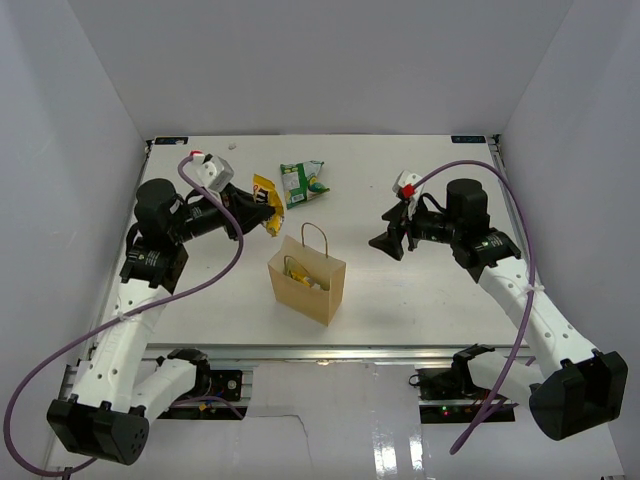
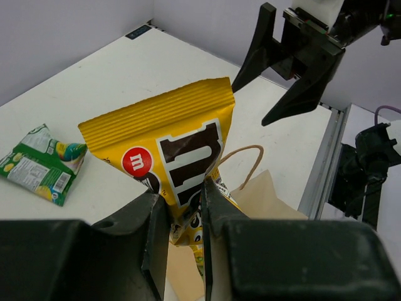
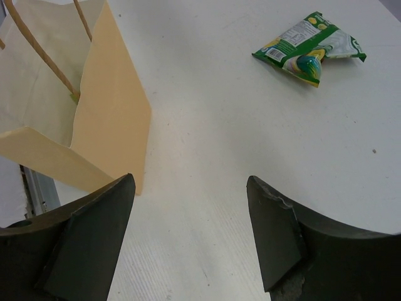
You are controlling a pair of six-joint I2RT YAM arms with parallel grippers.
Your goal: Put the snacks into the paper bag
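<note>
Left wrist: left gripper (image 2: 182, 207) clamps yellow wrapper (image 2: 169, 132) near paper bag (image 2: 263, 199).

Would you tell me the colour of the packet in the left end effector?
The packet is yellow, with brown lettering and a red circle; best in left wrist view.

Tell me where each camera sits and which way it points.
Top: above, behind the left arm and right arm, looking down on them and the white table.
Left wrist: rides its arm, facing across the table; left claw grips a yellow wrapper with brown lettering.
Right wrist: rides its arm, angled down at the table; open right claw shows.
Both wrist views share the tan paper bag and flat green-and-white packet.
</note>
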